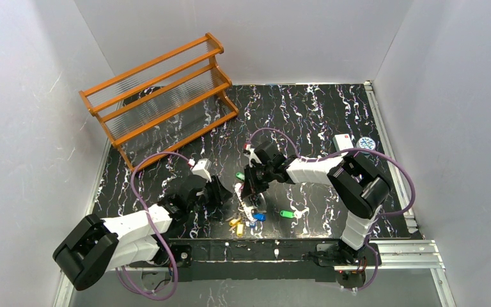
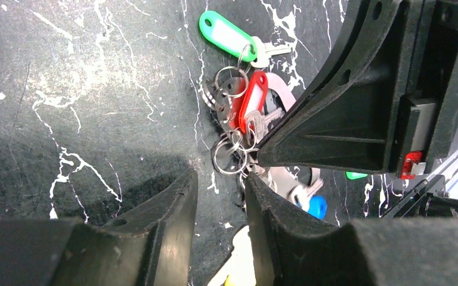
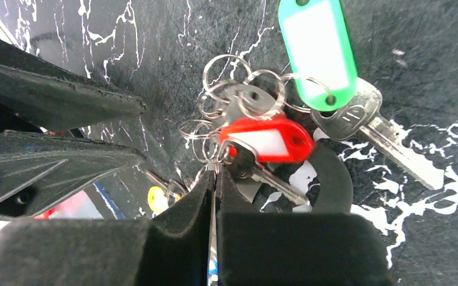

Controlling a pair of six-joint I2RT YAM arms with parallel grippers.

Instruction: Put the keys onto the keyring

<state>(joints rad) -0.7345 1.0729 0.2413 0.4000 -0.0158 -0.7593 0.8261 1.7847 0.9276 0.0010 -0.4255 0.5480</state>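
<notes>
The keys (image 3: 247, 98) lay in one tangle on the black marbled table (image 1: 319, 109), towards its near edge, between my two sets of fingers. In the bunch I noted a green tag (image 3: 317, 50) joined to a silver key (image 3: 358, 122) by a small ring. A red tag (image 3: 266, 140) lay across several more small rings (image 2: 226, 156).

A blue tag (image 2: 317, 207), a yellow tag (image 1: 234, 222) and a second green tag (image 1: 286, 214) lay close by, nearer the arm bases.

The keyring (image 2: 286, 88) showed only as a pale curved strip beside the red tag. The rest ran under my right fingers (image 3: 214, 176), and I could not trace it.

My right fingers were pressed together, with their tips at the small rings. I could not tell whether they pinched one.

My left fingers (image 2: 219, 182) stood parted over bare table just beside the bunch and held nothing.
</notes>
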